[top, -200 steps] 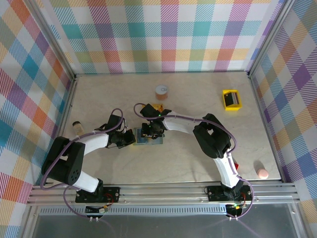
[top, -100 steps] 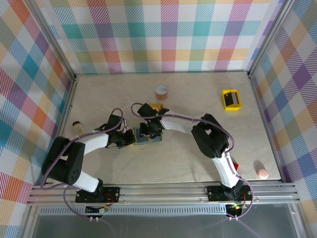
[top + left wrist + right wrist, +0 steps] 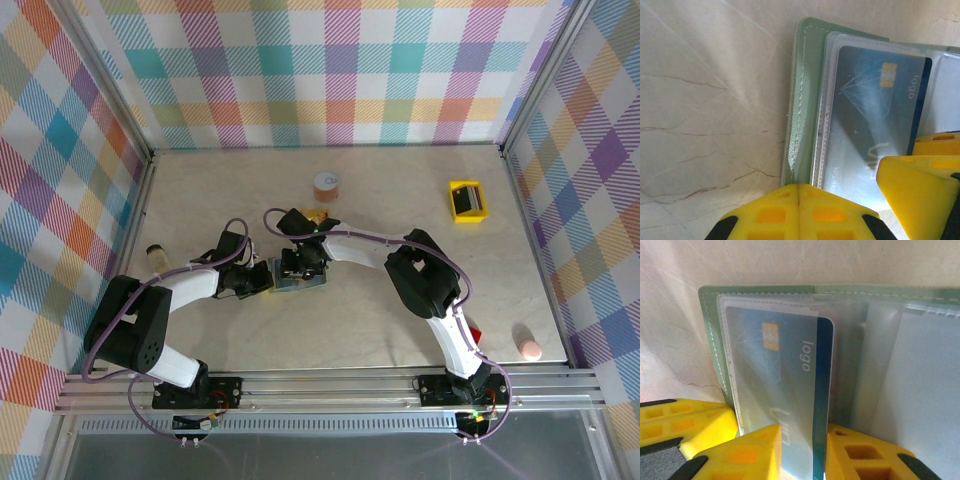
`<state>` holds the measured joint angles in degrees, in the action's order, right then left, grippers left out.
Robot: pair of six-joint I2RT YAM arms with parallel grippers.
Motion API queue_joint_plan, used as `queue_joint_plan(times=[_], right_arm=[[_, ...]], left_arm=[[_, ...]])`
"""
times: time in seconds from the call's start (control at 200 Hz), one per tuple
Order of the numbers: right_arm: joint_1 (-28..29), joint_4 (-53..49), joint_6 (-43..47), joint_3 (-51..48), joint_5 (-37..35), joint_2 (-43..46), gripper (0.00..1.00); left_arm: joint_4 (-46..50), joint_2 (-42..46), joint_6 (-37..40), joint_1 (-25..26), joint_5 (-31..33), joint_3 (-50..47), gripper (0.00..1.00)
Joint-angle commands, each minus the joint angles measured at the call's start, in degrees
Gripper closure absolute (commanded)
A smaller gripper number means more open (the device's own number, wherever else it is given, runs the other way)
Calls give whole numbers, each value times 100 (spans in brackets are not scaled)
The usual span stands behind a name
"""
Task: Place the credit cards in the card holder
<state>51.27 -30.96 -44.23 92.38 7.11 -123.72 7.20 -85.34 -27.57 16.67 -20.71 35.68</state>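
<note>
The right gripper [image 3: 802, 440] is open at the blue credit card [image 3: 780, 385], its long axis pointing into the card holder [image 3: 710, 340]; the left gripper [image 3: 799, 195], jaws together, pins the holder's left edge

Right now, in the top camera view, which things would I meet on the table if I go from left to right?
small beige cylinder → left hand → orange cup → yellow tray → pink rounded object
</note>
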Motion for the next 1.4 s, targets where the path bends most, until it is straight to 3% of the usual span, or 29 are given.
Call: queue_joint_plan(times=[0.0, 0.475, 1.395], right_arm=[[94, -138, 91, 203, 53, -57, 70], [93, -506, 147, 241, -501, 100, 63], [182, -870, 449, 694, -887, -211, 61]], left_arm=[[32, 151, 80, -58, -72, -61, 94], [235, 239, 59, -93, 234, -70, 95], [-42, 26, 103, -94, -3, -149, 95]])
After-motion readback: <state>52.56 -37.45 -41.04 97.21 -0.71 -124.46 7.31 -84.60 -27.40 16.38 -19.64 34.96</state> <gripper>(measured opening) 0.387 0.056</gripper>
